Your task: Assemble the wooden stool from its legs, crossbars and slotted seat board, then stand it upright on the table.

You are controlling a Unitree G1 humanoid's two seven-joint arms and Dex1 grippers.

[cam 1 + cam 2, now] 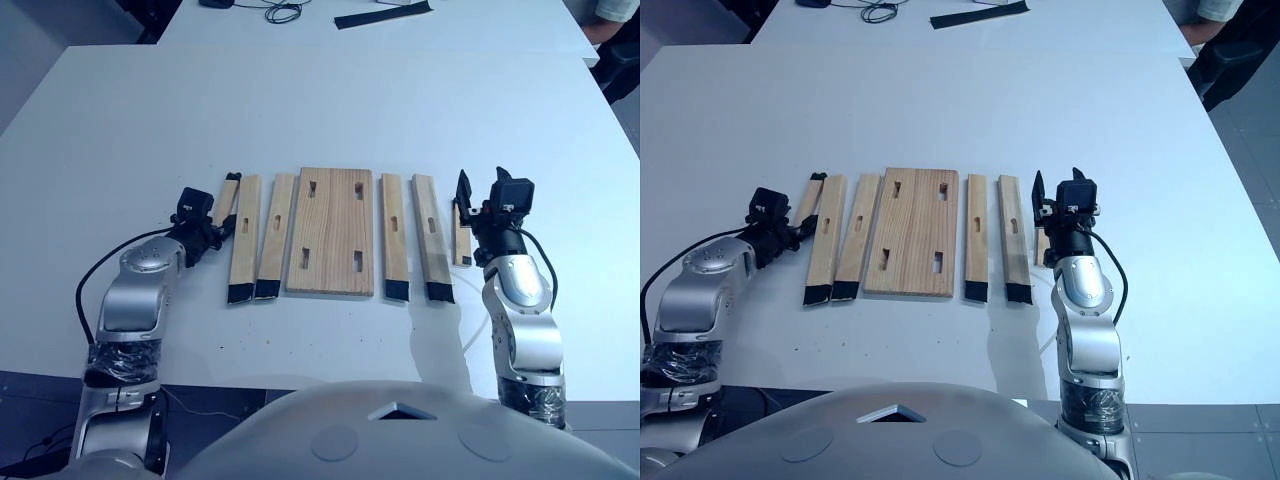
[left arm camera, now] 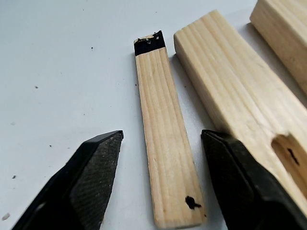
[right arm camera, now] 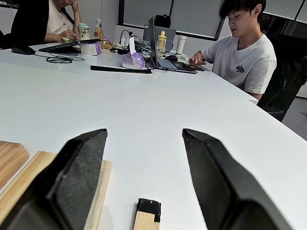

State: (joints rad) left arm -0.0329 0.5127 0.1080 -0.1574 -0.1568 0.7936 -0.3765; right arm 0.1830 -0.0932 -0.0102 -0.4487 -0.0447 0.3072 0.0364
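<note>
1. The two eye views sit on the head and look forward and steeply down over both arms onto the white bench (image 1: 330, 110). Both take in the whole row of wooden parts around the seat board (image 1: 331, 231), offset slightly sideways from each other.
2. The left wrist view hangs very close above the bench and looks down through the spread left claw (image 2: 163, 139) at the left crossbar (image 2: 165, 143), the row's left end in the eye views.
3. The right wrist view sits low and looks almost level across the bench through the spread right claw (image 3: 144, 132) toward the room behind. The right crossbar (image 3: 147, 213) lies at its near edge.
</note>
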